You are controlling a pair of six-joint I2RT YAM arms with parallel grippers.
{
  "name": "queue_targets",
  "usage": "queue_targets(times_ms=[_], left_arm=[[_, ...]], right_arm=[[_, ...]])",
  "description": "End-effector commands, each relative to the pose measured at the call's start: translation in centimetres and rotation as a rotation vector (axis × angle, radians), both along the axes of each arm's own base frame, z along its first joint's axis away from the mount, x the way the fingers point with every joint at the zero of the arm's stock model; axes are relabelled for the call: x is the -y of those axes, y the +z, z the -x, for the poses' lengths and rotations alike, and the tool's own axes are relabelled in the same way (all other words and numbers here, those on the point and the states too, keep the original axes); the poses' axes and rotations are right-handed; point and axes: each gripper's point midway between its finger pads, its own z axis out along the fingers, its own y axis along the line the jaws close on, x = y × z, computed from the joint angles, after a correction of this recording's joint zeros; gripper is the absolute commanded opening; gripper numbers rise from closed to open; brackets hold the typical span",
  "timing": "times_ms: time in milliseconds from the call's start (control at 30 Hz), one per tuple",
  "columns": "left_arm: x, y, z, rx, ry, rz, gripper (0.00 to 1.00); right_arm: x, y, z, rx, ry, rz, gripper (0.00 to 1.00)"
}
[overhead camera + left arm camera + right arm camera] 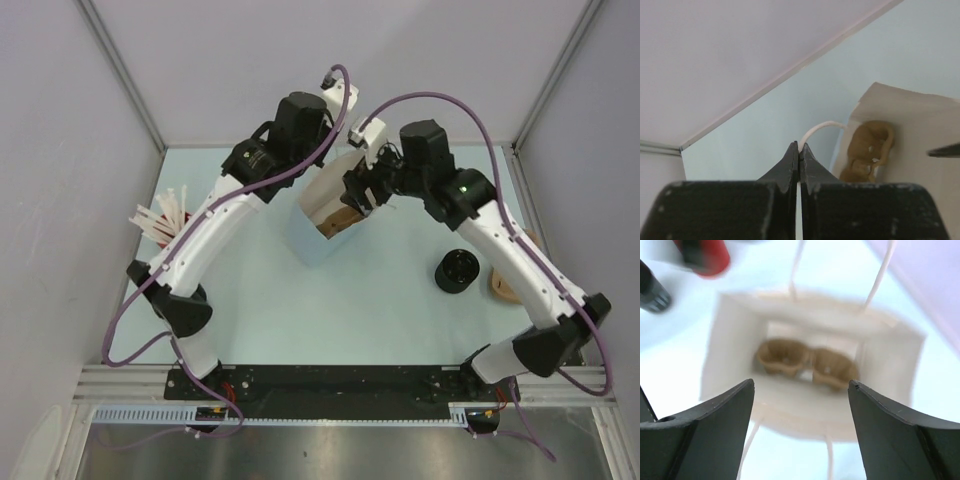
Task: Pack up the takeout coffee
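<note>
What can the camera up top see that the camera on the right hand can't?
Only the top camera: the black coffee cup standing on the table to the right of the bag, and the white straws. Only the right wrist camera: the two hollows of the carrier down at the bag's bottom, and the bag's string handle. Both: the open bag with the brown carrier inside.

Red cup [705,255] blurred, cropped at top, tan object [497,286] partly behind right arm [512,242]
</note>
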Motion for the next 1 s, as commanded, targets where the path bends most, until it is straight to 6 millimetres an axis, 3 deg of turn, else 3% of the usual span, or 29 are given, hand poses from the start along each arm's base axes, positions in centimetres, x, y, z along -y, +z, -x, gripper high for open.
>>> queue_targets(times_ms=[0, 233, 333, 400, 500, 567, 733, 833, 967], left_arm=[[-1.2, -0.7, 0.0, -0.017, 0.031, -0.053, 0.0], [-0.8, 0.0, 0.8, -0.017, -0.024, -0.033, 0.0], [-1.1, 0.6, 1.0, -0.004, -0.028, -0.034, 0.0], [-1.1, 0.4, 1.1, -0.006, -0.032, -0.04, 0.0], [-1.0, 0.0, 1.2, -0.014, -0.042, -0.044, 0.0], [-0.9, -0.2, 1.1, -0.019, -0.042, -0.048, 0.0], [-0.8, -0.2, 1.2, -0.02, -0.045, -0.049, 0.0], [-0.8, -0.3, 1.2, -0.023, -0.048, -0.051, 0.0], [-0.8, -0.5, 1.2, -0.027, -0.047, -0.056, 0.0]], right_arm=[[0.1, 4.4, 1.8, 0.137, 0.061, -0.093, 0.81], [1.9, 5.3, 1.5, 0.191, 0.028, -0.089, 0.82], [3.0, 6.6, 3.1, 0.211, 0.123, -0.071, 0.81], [3.5, 6.6, 5.4, 0.216, 0.228, -0.036, 0.81], [4.0, 5.5, 7.4, 0.214, 0.301, 0.007, 0.8], [4.2, 3.8, 8.4, 0.172, 0.338, 0.027, 0.79], [4.1, 2.6, 10.6, 0.161, 0.414, 0.042, 0.77], [3.9, 1.4, 9.6, 0.163, 0.362, 0.069, 0.74], [3.2, 1.4, 8.3, 0.179, 0.334, 0.051, 0.69]])
